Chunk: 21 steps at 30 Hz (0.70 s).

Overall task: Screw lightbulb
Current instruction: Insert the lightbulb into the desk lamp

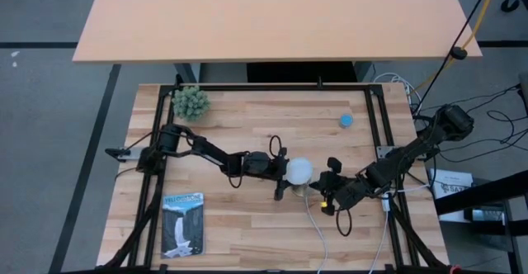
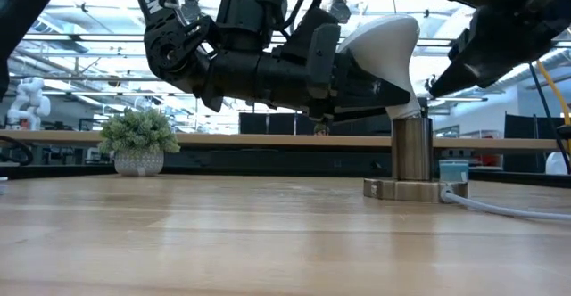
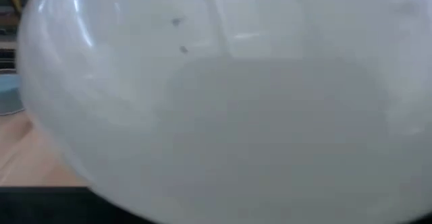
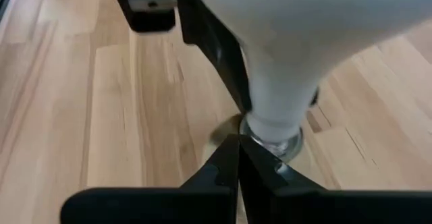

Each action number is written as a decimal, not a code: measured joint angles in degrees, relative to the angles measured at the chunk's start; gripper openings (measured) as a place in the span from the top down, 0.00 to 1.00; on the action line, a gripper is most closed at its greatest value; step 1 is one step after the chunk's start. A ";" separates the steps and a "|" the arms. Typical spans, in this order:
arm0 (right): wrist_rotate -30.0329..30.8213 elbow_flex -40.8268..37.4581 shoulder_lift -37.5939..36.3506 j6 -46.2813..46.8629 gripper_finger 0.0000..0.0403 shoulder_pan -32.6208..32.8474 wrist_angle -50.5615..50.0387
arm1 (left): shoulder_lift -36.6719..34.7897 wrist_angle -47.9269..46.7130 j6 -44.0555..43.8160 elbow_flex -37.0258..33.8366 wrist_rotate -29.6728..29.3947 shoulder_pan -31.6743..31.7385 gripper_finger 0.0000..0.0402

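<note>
A light wooden table carries a small potted plant at its far left corner, a booklet near the front left, a blue object far right and a metal socket with a white cord, with a bright open room beyond it. The left gripper has its jaws partly open around the neck of the bulb, which leans over the socket with its narrow base at the socket's top. The right gripper sits just beside the socket, its jaws closed on nothing and their tips close to the bulb's base.
</note>
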 joint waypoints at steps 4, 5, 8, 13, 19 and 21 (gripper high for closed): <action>0.20 0.02 0.00 4.05 1.00 0.00 -4.28 | -0.19 -0.28 -0.03 0.00 1.25 0.04 0.56; 0.24 0.02 0.00 5.15 1.00 0.02 -5.25 | -0.77 -1.43 -0.01 0.00 1.51 0.04 0.56; 0.44 0.02 0.00 6.85 1.00 0.47 -6.73 | -3.37 -7.13 1.50 0.09 1.52 0.17 0.56; 0.61 0.02 -0.02 7.12 1.00 0.72 -5.28 | -5.88 -11.35 2.73 0.26 1.81 1.00 0.58; 0.52 0.02 -0.02 8.78 1.00 0.92 -5.47 | -5.95 -14.98 1.93 0.44 2.58 0.80 0.58; 0.61 0.02 -0.02 8.82 1.00 1.14 -5.42 | -5.92 -15.71 1.89 1.11 2.72 0.62 0.58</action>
